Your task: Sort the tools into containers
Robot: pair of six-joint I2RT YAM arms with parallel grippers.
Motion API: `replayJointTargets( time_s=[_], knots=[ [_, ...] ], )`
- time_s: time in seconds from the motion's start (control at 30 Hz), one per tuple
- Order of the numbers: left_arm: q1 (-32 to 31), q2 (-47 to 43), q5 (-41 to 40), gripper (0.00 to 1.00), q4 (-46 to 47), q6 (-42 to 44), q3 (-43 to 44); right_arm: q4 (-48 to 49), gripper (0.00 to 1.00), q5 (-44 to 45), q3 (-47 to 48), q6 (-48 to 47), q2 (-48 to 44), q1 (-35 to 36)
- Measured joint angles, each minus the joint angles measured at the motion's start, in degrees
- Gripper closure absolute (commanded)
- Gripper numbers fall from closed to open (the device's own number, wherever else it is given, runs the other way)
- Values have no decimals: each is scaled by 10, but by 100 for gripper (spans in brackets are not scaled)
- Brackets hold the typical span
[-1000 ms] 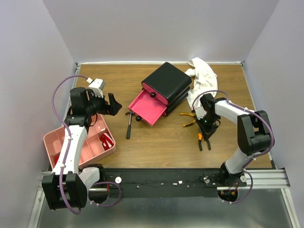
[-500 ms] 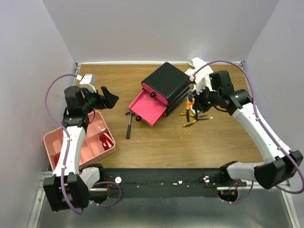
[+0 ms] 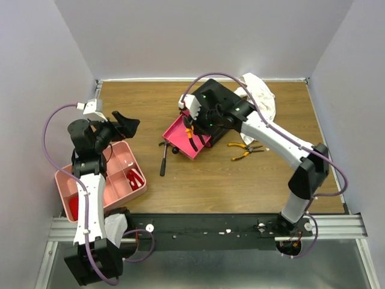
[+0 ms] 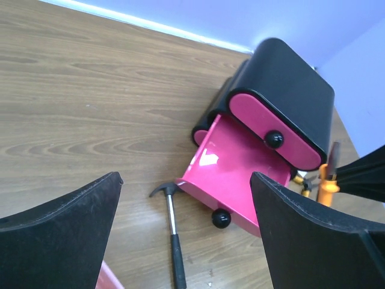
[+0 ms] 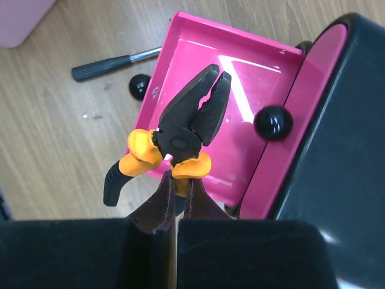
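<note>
Orange-handled pliers (image 5: 183,135) are hanging over the open pink drawer (image 5: 192,60). A black-handled hammer (image 3: 163,161) is lying beside it. The pink tray (image 3: 118,188) is sitting far left.

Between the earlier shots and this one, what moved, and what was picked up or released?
The right hand lifted the orange-handled pliers off the table on the right and carried them left; it now holds them above the open drawer. The left hand, open, drew back leftward slightly. The hammer, second pliers and tray stayed put.
</note>
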Motion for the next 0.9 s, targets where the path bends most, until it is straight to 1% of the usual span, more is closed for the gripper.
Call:
replayJointTargets(
  time_s=[0.13,0.27,0.33,0.37,0.43,0.5,0.57,0.6,0.7,0.77,0.9],
  knots=[
    [36,-27,4,1,1,-11,-23,-1,99,23,45,-19,63,4],
    [49,-36,10,1,-6,-10,-25,5,100,56,83,-36,113,5],
    [54,-39,12,1,-10,-8,-24,3,98,71,98,-43,136,5],
    [56,-40,13,1,-12,-7,-23,4,96,76,109,-46,149,5],
    [62,-40,14,1,-13,-7,-22,2,77,80,128,-51,172,6],
    [67,-40,16,1,-13,-7,-22,-3,63,81,143,-56,192,7],
    [70,-40,17,1,-12,-9,-22,-8,57,82,144,-63,201,10],
    [70,-39,18,1,-11,-10,-22,-13,50,82,144,-66,202,11],
    [71,-36,22,1,-5,-14,-22,-20,46,83,142,-72,197,15],
    [71,-30,24,1,5,-18,-23,-21,45,86,133,-73,185,17],
    [72,-15,25,1,23,-30,-28,-29,44,96,94,-71,120,18]
  ],
)
